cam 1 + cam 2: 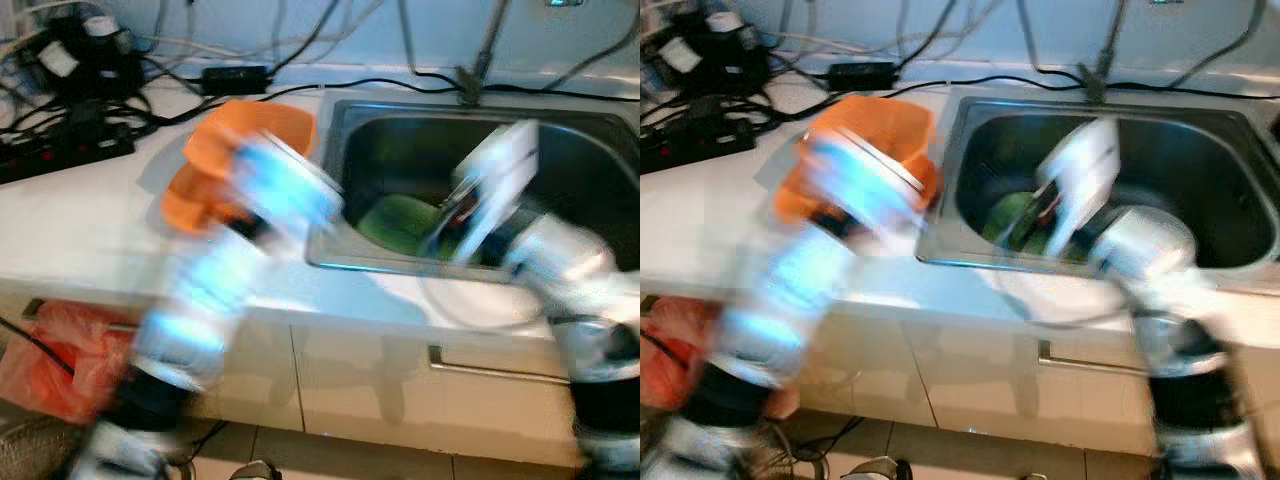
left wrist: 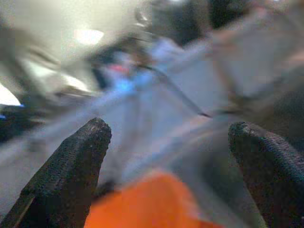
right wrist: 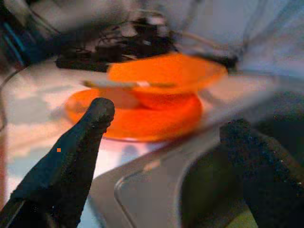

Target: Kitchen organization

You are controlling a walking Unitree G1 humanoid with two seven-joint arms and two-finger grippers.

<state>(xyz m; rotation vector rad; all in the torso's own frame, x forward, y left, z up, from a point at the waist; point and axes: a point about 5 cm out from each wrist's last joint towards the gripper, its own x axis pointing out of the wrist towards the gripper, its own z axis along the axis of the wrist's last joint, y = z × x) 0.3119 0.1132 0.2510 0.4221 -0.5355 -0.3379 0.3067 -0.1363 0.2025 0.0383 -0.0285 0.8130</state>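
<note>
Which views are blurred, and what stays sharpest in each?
Eye views: both arms smear with motion; the sink and cables stay clearer. Left wrist view: all blurred except the fingers. Right wrist view: orange dishes soft, fingers sharpest.

This is a home kitchen. A steel sink is sunk into a white counter with cupboard fronts and a drawer handle below. Orange dishes sit beside the sink, with a tangle of cables behind them.
</note>
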